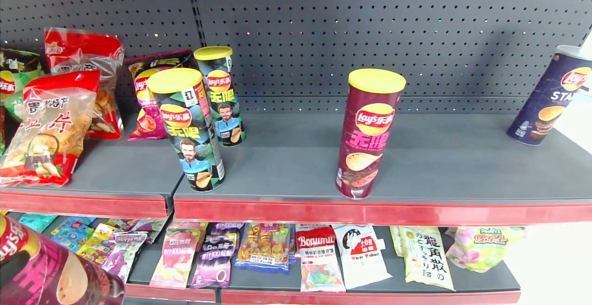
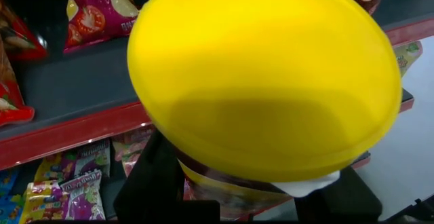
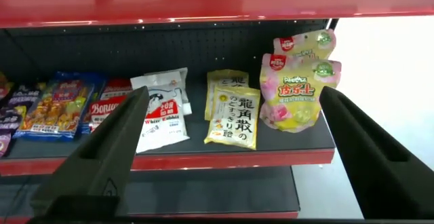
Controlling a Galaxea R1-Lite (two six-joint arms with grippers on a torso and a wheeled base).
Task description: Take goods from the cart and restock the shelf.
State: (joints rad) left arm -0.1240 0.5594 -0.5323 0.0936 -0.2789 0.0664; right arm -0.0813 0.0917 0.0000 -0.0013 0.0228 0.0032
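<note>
my left fingers [image 2: 159,183] grip the maroon chip can [image 1: 46,268] below its yellow lid [image 2: 264,75], my right fingers [image 3: 102,149] spread wide and empty before snack bags [image 3: 234,112] on the lower shelf [image 3: 203,160].

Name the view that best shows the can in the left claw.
Left wrist view: the held can is close, lid toward the camera, the left claw gripping its sides. The head view catches part of its maroon side; the right wrist view faces the lower shelf.
</note>
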